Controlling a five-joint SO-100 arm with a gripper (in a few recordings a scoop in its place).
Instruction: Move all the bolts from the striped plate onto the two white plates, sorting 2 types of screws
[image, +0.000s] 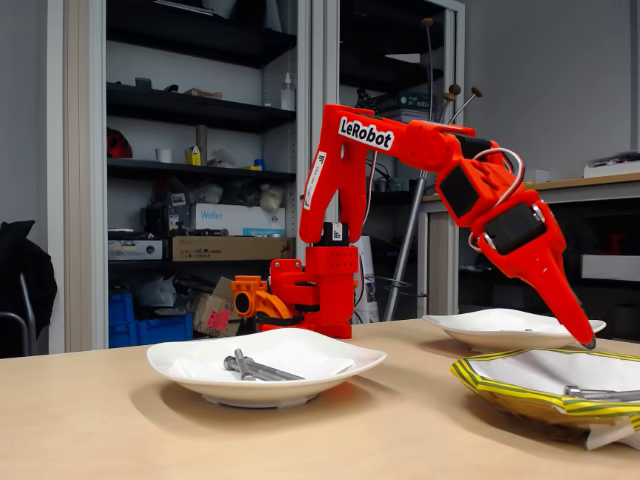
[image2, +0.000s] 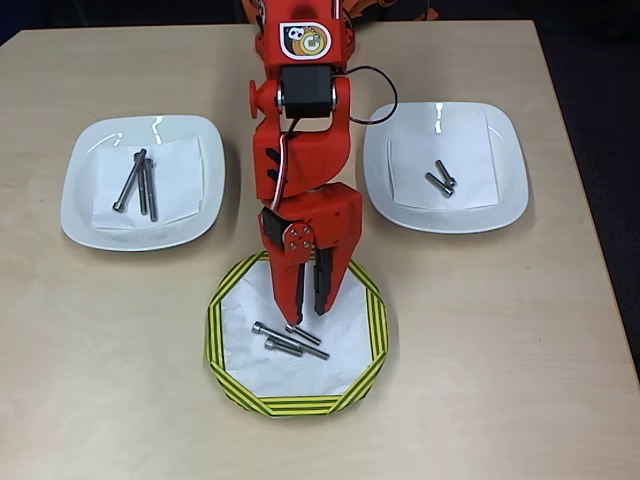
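Three bolts (image2: 290, 340) lie on striped plate (image2: 372, 330), just below tips of gripper (image2: 308, 312); jaws parted, nothing between them. Plate's yellow rim rings gripper closely, bare white centre either side. In overhead view, left white plate (image2: 85, 195) holds long bolts (image2: 138, 181), right white plate (image2: 505, 190) short ones (image2: 441, 179), both well apart across bare table (image2: 500, 350). Arm (image: 420, 150) reads "LeRobot"; shelf box (image: 235, 218) "Weller".

In the overhead view the pincer (image2: 308, 312) hangs over the striped plate (image2: 224, 366), just above three bolts (image2: 290, 340) lying in it. One white plate (image2: 85, 215) with long bolts (image2: 138, 180) lies up-left of the pincer, the other (image2: 505, 205) with short bolts (image2: 441, 178) up-right, all on the counter (image2: 500, 350).
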